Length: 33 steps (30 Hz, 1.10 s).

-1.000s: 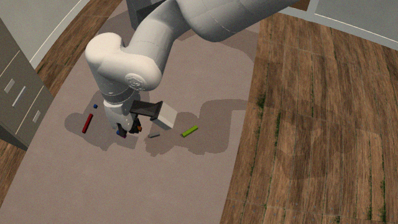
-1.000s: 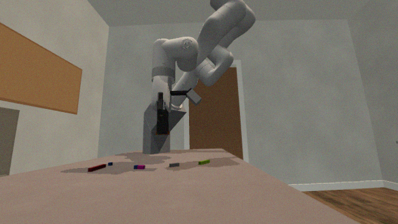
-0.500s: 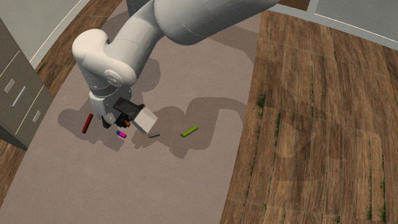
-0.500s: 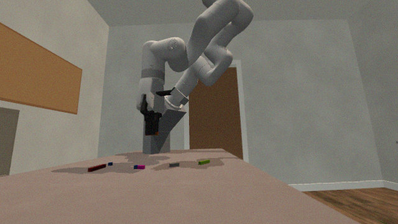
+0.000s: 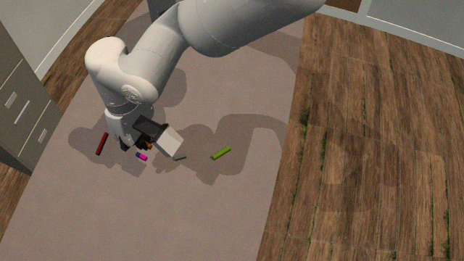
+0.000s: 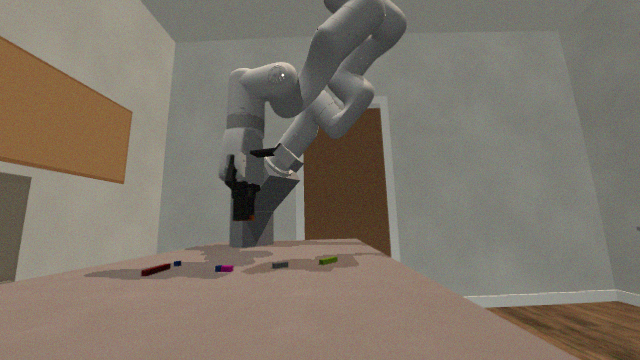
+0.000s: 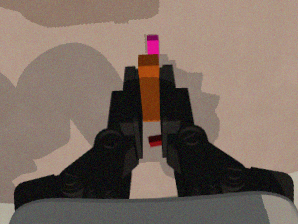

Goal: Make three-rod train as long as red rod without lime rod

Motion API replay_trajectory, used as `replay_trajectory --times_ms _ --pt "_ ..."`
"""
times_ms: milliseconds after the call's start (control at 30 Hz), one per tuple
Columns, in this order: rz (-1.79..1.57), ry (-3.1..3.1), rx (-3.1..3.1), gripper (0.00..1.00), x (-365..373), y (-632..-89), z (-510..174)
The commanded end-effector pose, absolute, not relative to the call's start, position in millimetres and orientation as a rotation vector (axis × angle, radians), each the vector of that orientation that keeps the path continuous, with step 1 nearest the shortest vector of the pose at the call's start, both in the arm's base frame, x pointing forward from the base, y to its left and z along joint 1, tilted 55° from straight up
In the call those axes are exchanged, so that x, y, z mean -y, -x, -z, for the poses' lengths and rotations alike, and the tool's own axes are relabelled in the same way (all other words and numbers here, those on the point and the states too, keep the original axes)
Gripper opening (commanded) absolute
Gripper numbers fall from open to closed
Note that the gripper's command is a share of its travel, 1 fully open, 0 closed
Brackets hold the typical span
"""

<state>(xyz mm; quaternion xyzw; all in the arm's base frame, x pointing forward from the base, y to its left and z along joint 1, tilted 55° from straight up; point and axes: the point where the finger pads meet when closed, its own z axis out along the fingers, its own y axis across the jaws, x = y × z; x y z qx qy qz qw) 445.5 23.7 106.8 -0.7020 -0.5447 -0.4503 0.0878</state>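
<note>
Magenta and blue rods (image 5: 141, 156) (image 6: 224, 268) lay end to end on the bench (image 5: 203, 217) (image 6: 300, 315), probably begun as the train; above, the gripper (image 5: 148, 146) (image 6: 244, 219) (image 7: 149, 85) gripped the orange rod (image 5: 148, 145) (image 6: 251, 218) (image 7: 149, 95), seemingly to complete seven beside the red rod's (image 5: 101, 143) (image 6: 156, 270) (image 7: 155, 140) length.

The fingers (image 5: 142, 142) (image 6: 243, 202) have carried the orange rod (image 5: 148, 144) (image 6: 251, 217) (image 7: 149, 97) toward the red rod's (image 5: 101, 143) (image 6: 156, 270) (image 7: 155, 141) side. From above, the magenta rod (image 5: 142, 156) (image 6: 227, 268) (image 7: 153, 46) has come into plain view; the lone blue rod (image 6: 177, 263) is now hidden.
</note>
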Motion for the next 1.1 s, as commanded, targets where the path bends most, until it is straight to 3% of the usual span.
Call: replay_trajectory --times_ms 0,1067 --pt "1.342 2.093 1.621 0.04 -29.8 -452.8 -100.2" --pt "1.342 2.093 1.621 0.04 -72.0 -491.3 -61.1"
